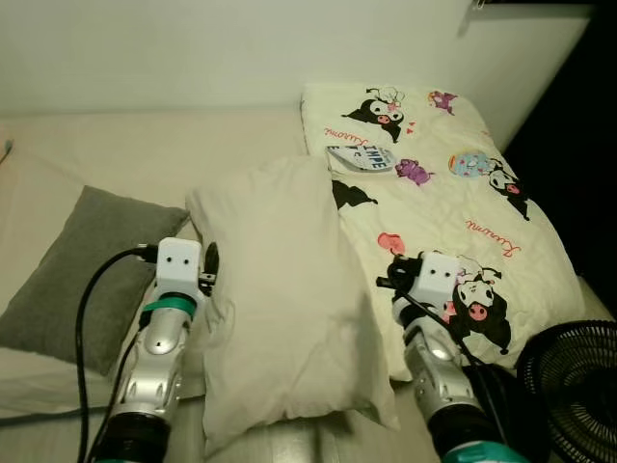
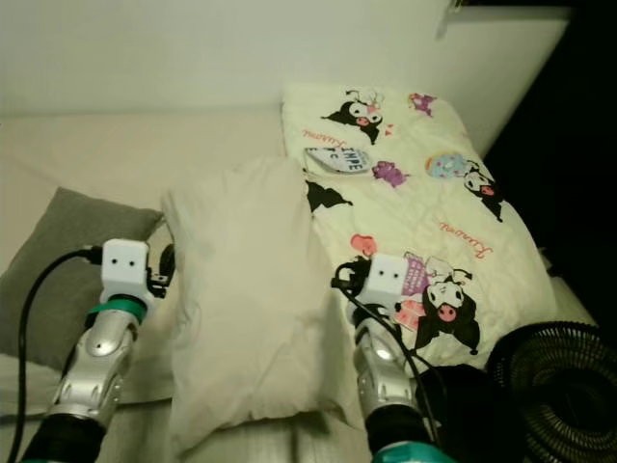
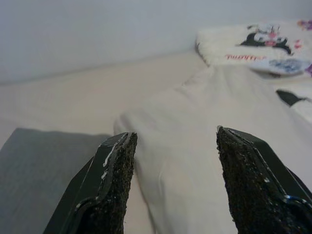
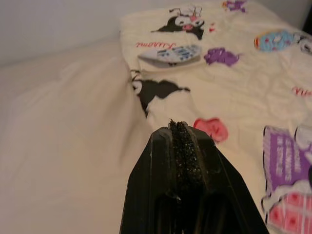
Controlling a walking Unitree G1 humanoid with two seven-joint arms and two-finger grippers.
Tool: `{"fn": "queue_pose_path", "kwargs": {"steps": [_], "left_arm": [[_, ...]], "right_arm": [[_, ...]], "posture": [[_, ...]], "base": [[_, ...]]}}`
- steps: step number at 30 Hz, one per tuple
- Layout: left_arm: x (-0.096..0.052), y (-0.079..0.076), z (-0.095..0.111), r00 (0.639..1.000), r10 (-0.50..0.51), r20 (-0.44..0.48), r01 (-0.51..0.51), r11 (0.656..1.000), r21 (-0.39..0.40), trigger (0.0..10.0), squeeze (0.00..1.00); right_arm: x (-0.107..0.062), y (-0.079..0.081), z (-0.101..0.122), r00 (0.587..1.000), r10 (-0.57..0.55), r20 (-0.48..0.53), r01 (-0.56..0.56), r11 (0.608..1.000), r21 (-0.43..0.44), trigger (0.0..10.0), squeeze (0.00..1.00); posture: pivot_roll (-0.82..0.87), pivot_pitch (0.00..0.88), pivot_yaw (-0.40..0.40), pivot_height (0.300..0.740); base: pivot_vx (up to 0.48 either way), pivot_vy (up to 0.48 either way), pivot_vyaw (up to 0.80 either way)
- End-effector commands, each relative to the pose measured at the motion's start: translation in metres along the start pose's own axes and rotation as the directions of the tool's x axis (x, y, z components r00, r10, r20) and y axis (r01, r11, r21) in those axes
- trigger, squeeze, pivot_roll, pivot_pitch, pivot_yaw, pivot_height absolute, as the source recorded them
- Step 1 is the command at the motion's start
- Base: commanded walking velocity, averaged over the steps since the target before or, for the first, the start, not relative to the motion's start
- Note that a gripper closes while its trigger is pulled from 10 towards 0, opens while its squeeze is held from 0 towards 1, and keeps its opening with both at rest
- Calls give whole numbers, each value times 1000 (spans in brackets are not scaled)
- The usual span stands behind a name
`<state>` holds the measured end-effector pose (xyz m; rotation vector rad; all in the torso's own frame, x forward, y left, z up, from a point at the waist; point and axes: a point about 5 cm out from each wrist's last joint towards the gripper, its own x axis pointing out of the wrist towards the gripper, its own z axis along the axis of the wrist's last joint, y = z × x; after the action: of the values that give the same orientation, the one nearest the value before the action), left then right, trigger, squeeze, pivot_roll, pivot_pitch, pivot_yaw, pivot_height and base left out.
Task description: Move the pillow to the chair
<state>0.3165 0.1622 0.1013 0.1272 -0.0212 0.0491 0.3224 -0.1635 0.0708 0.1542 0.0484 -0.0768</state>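
A cream pillow (image 1: 280, 289) lies lengthwise on the bed in front of me, its right side overlapping a cartoon-print blanket (image 1: 453, 212). My left gripper (image 1: 209, 262) is at the pillow's left edge. In the left wrist view this gripper (image 3: 175, 146) is open, and the pillow (image 3: 209, 112) lies ahead between and beyond its fingers. My right gripper (image 1: 388, 282) hovers by the pillow's right edge, over the blanket. Seen from the right wrist, that gripper (image 4: 180, 129) is shut with nothing in it, the pillow (image 4: 63, 141) lying off to one side of it.
A grey pillow (image 1: 82, 275) lies on the beige sheet just left of the cream one. A small blue-and-white printed item (image 1: 362, 157) rests on the blanket near the wall. A black fan (image 1: 574, 386) stands at the bed's near right corner. A white wall runs behind the bed.
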Motion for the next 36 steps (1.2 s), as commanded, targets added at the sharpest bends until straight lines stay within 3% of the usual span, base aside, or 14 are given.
{"fn": "queue_pose_path", "kwargs": {"steps": [1,12,31,36], "left_arm": [[-3,6,-8,1000,13,-28,-13,1000,-2,10000,0],[-2,6,-8,1000,7,-25,-7,1000,6,10000,0],[0,-1,-3,1000,6,-5,-6,999,40,10000,0],[1,0,-4,1000,18,-17,-17,1000,26,10000,0]], "right_arm": [[-3,4,-7,1000,8,-25,-8,1000,7,10000,0],[-4,5,-9,1000,2,-31,-2,1000,10,10000,0],[-7,-2,-13,999,-20,-41,21,1000,13,10000,0],[-6,-2,-12,999,-17,-40,17,1000,9,10000,0]], "posture": [[23,4,45,740],[21,0,51,740],[21,11,65,740],[17,16,65,740]], "base": [[319,0,0],[307,0,0],[0,0,0],[0,-443,0]]}}
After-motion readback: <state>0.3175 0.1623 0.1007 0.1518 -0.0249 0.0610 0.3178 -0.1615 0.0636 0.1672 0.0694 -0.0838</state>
